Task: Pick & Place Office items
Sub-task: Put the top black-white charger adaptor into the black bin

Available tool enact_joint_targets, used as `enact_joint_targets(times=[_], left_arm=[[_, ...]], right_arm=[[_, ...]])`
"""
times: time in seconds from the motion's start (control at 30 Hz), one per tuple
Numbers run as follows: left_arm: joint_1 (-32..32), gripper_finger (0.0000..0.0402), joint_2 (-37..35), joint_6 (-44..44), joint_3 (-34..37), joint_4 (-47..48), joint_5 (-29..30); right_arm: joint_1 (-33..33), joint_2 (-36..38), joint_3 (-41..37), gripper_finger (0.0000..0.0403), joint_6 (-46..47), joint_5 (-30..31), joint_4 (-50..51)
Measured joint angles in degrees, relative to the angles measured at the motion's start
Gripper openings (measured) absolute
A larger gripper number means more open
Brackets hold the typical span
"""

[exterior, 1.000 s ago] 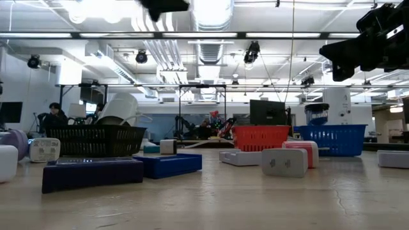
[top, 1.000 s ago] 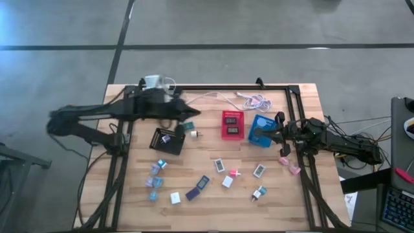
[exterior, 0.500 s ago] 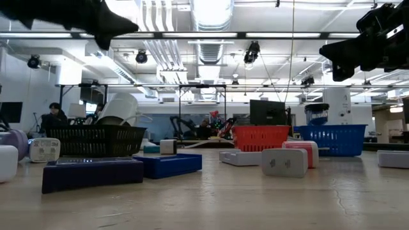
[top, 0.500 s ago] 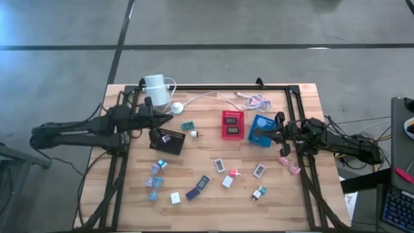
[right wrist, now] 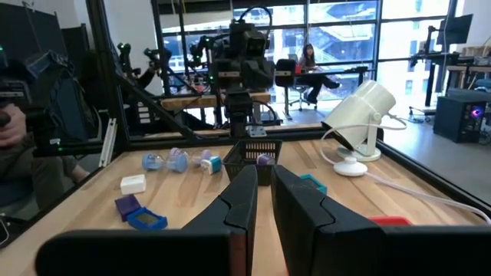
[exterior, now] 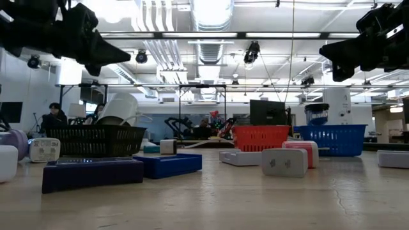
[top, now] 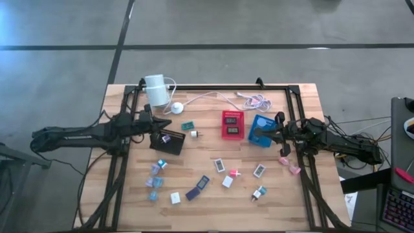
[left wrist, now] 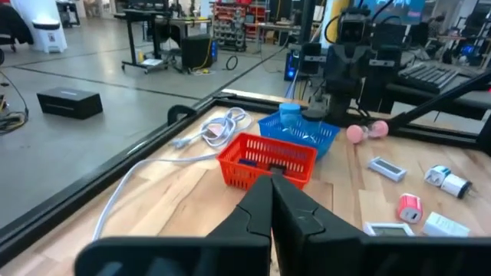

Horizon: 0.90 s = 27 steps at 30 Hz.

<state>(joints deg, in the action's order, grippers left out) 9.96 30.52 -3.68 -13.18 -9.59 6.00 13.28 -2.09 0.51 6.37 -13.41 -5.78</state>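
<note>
Several small office items (top: 202, 183) lie scattered on the near half of the wooden table, and one lies in the black tray (top: 174, 145). My left gripper (top: 158, 129) is shut and empty. It hovers level at the black tray's left far corner, high at the left in the low view (exterior: 128, 62). My right gripper (top: 254, 134) hangs nearly shut over the blue tray (top: 264, 121). The red tray (top: 233, 124) between the two holds small pieces. In the left wrist view the shut fingers (left wrist: 270, 188) point at the red tray (left wrist: 268, 157).
A white cylinder (top: 155, 87) with its cable and round puck (top: 176, 108) stands at the far left, and a coiled cable (top: 255, 100) lies behind the red and blue trays. A black frame rail (top: 220, 87) runs around the table. People sit in the room beyond.
My left gripper has drawn back from the far middle of the table toward the left edge and sunk lower, rolling a little. It now hovers by the black tray. My right gripper and the items have kept still.
</note>
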Motion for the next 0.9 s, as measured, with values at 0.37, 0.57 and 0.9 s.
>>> enact_joint_targets(times=[0.37,0.57,0.9], left_arm=[[0.0,0.0005,0.0,-0.5,6.3,-8.2,-0.2],[0.0,0.0007,0.0,-1.3,7.9,-9.3,-0.2],[0.0,0.0003,0.7,-6.4,6.2,-10.5,2.5]], right_arm=[[0.0,0.0,0.0,0.0038,0.1,0.0,0.0],[0.0,0.0,0.0,0.0038,-0.3,0.0,0.0],[0.0,0.0,0.0,0.0038,-0.4,0.0,0.0]])
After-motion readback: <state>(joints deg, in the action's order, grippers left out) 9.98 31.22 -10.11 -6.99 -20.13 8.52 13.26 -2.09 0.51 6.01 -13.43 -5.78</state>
